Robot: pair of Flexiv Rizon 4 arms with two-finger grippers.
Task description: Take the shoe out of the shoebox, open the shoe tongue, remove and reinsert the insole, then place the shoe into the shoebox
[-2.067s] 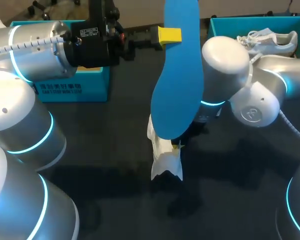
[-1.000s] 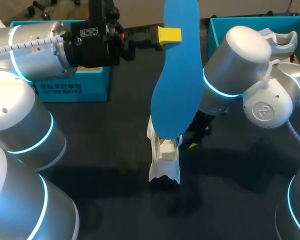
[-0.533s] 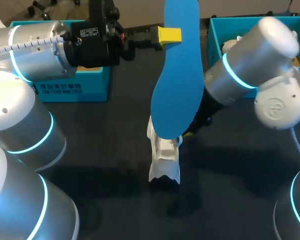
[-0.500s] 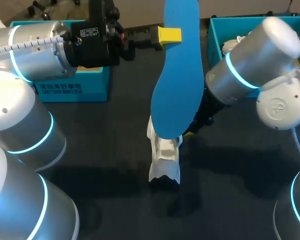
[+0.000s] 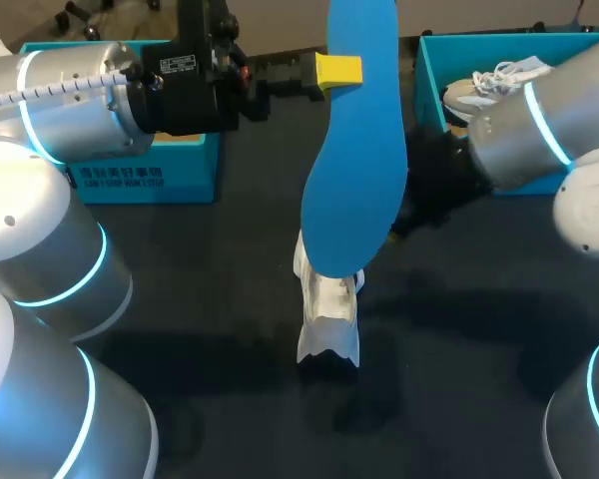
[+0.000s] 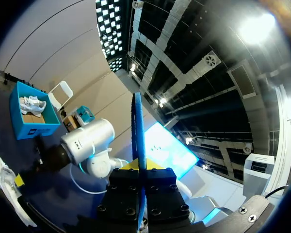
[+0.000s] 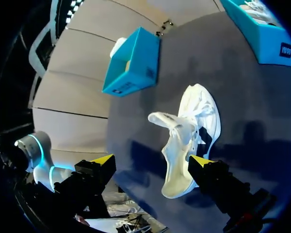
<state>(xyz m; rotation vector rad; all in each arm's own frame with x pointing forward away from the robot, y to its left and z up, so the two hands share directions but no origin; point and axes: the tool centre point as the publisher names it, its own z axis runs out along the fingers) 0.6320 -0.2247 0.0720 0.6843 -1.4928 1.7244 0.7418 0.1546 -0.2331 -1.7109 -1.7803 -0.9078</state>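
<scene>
My left gripper point(image 5: 337, 70) is shut on a blue insole point(image 5: 351, 150), which it holds upright high over the table's middle. In the left wrist view the insole point(image 6: 137, 131) stands edge-on, clamped in that gripper point(image 6: 139, 167). Below it a white shoe point(image 5: 327, 311) lies on the dark table with its tongue pulled up. My right arm point(image 5: 539, 130) comes in from the right, its gripper hidden in the head view. In the right wrist view the right gripper point(image 7: 152, 160) is open wide, with the shoe point(image 7: 190, 128) a short way ahead of its fingers, untouched.
A teal shoebox point(image 5: 429, 70) stands at the back right and holds a second white shoe point(image 5: 494, 80). Another teal box point(image 5: 145, 175) sits at the back left, partly under my left arm.
My right arm has drawn back from the shoe toward the back right, its gripper now open. The left arm and the insole have not moved. The shoe shifted slightly.
</scene>
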